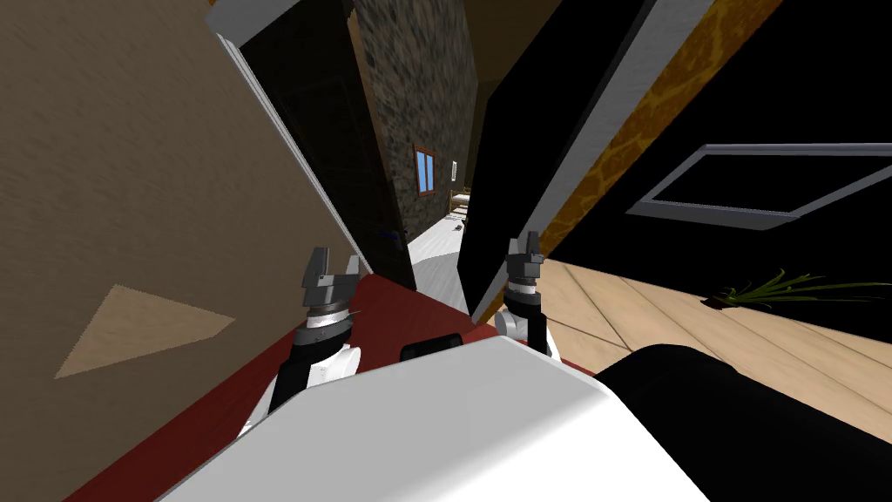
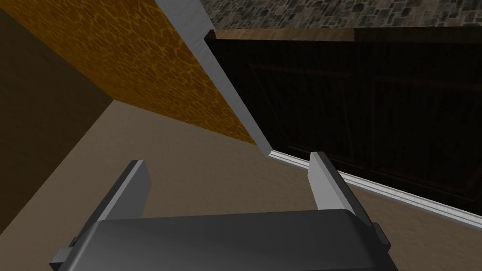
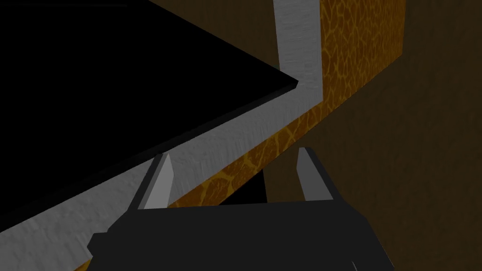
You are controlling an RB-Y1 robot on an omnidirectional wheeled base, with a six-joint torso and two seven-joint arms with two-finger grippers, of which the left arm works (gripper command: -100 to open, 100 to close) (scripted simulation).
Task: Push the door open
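Observation:
The dark brown panelled door (image 1: 335, 148) stands swung inward from its grey frame (image 1: 292, 148), leaving a gap into a room beyond. My left gripper (image 1: 332, 264) is open and empty beside the frame's left jamb, a little short of the door. In the left wrist view the dark door (image 2: 376, 117) lies past the grey frame (image 2: 230, 89), beyond the open fingers (image 2: 325, 181). My right gripper (image 1: 525, 247) is open and empty at the foot of the right jamb (image 1: 592, 131). Its wrist view shows that grey jamb (image 3: 263, 122) edging a black area.
A tan wall (image 1: 131, 174) closes the left side; an orange patterned wall (image 1: 662, 105) runs along the right. Red floor (image 1: 392, 305) lies under the grippers, wooden planks (image 1: 697, 331) to the right with a green plant (image 1: 784, 288). Through the gap are a stone wall and blue window (image 1: 425, 170).

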